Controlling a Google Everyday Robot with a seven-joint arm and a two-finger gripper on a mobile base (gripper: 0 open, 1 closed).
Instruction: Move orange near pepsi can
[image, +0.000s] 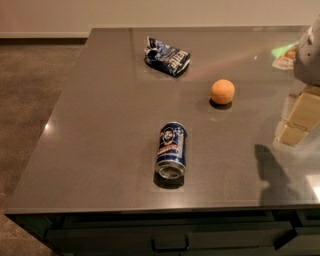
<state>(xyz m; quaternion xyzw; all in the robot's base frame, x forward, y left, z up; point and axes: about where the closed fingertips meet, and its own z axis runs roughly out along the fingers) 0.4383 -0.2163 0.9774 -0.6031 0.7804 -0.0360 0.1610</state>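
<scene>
My hand (300, 112) hangs at the right edge, can't tell how open. The orange (222, 92) sits loose mid-right and the pepsi can (171, 150) lies lower centre on the surface (100, 125), so no grab yet.

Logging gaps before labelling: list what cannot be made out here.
Camera view only:
1. End effector: at the right edge above the counter, cut off by the frame.
2. Bag: lettering too small to read.
3. Green-yellow thing, far right: partly behind the arm, cannot be identified.
4. Can and orange: far sides hidden by their own bodies.
</scene>
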